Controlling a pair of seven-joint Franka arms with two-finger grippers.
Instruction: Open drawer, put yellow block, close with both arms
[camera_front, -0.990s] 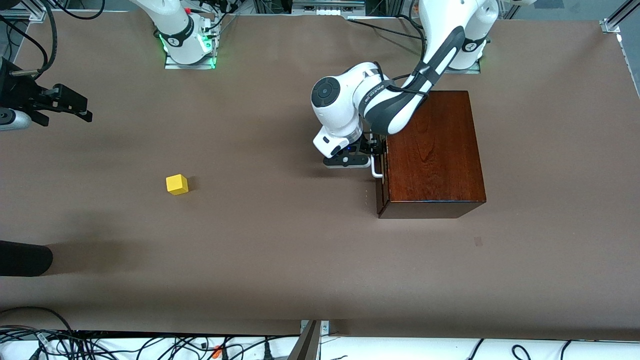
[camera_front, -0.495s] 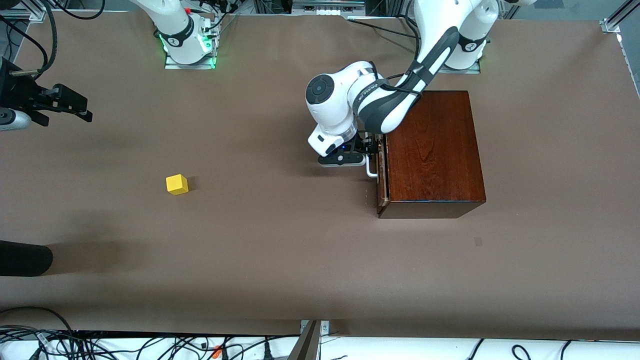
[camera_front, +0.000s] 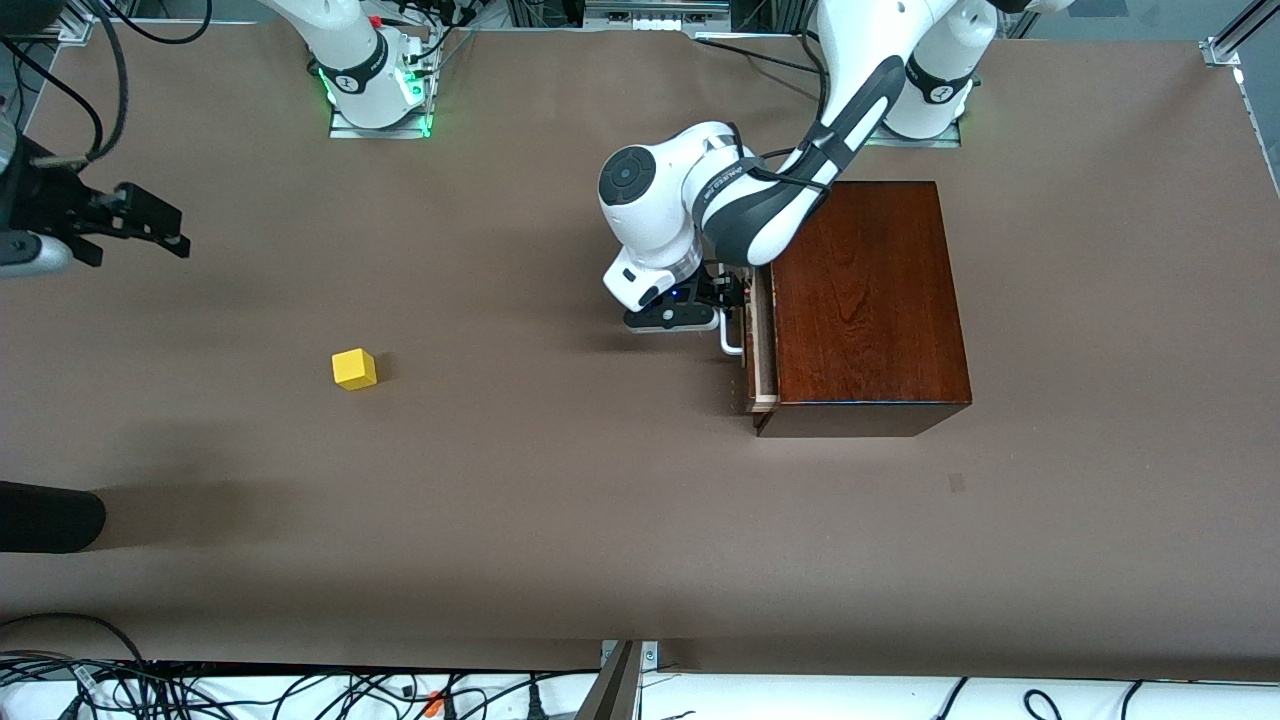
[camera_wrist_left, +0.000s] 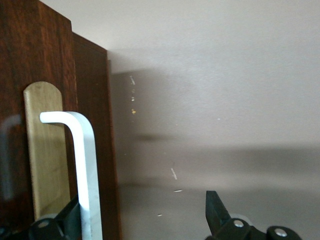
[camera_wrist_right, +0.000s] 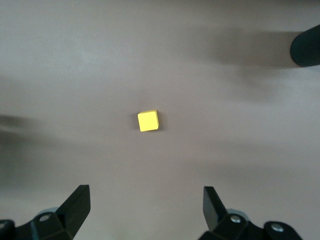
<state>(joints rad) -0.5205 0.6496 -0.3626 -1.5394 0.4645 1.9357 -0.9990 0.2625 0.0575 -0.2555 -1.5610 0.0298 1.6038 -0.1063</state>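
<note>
The dark wooden box (camera_front: 862, 300) stands toward the left arm's end of the table. Its drawer (camera_front: 763, 385) is pulled out a crack, and a pale wood edge shows. My left gripper (camera_front: 735, 298) is open at the drawer front. One of its fingers (camera_wrist_left: 67, 220) sits hooked behind the white handle (camera_wrist_left: 84, 165), the other finger (camera_wrist_left: 215, 207) stands clear over the table. The yellow block (camera_front: 354, 368) lies alone on the table toward the right arm's end. My right gripper (camera_front: 172, 232) hangs open and empty over the table; its wrist view looks down on the block (camera_wrist_right: 148, 120).
A dark rounded object (camera_front: 45, 515) pokes in at the right arm's end of the table, nearer the front camera than the block. It also shows in the right wrist view as a dark shape (camera_wrist_right: 306, 46). Cables lie along the table's near edge.
My left gripper has drawn toward the right arm's end with the handle, and the drawer has slid out a little. The right gripper has shifted slightly. The block has not moved.
</note>
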